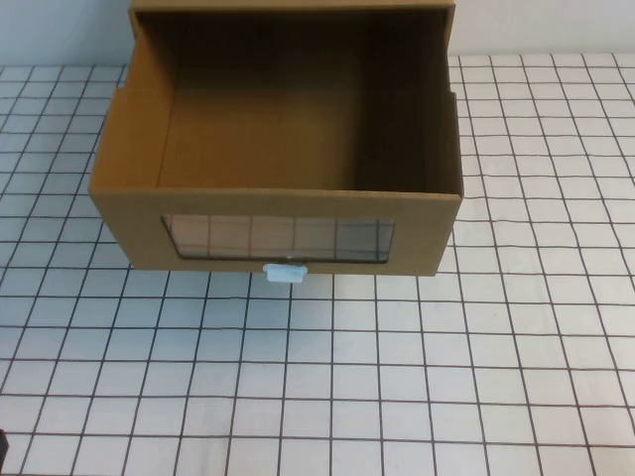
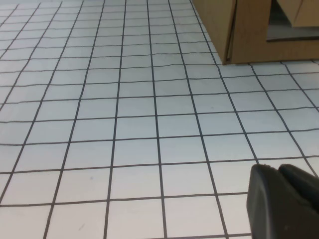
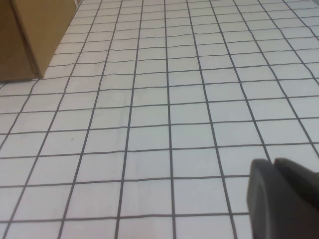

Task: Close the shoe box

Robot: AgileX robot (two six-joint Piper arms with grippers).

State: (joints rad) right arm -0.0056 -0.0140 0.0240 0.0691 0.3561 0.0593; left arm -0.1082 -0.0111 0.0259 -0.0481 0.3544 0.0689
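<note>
The brown cardboard shoe box [image 1: 129, 198] stands at the back middle of the table. Its drawer is pulled out toward me and is empty inside. The drawer front has a wide clear window [image 1: 278, 239] with a small white pull tab [image 1: 285, 271] below it. My left gripper [image 2: 276, 169] is shut and empty, low over the table, well short of the box corner [image 2: 249, 35]. My right gripper [image 3: 273, 163] is shut and empty, low over the table, away from the box's side [image 3: 35, 30]. Neither gripper shows clearly in the high view.
The table [image 1: 397, 377] is covered by a white cloth with a black grid. The outer sleeve of the box [image 1: 446, 20] rises at the back edge. A small dark bit of the left arm [image 1: 3, 441] shows at the lower left corner.
</note>
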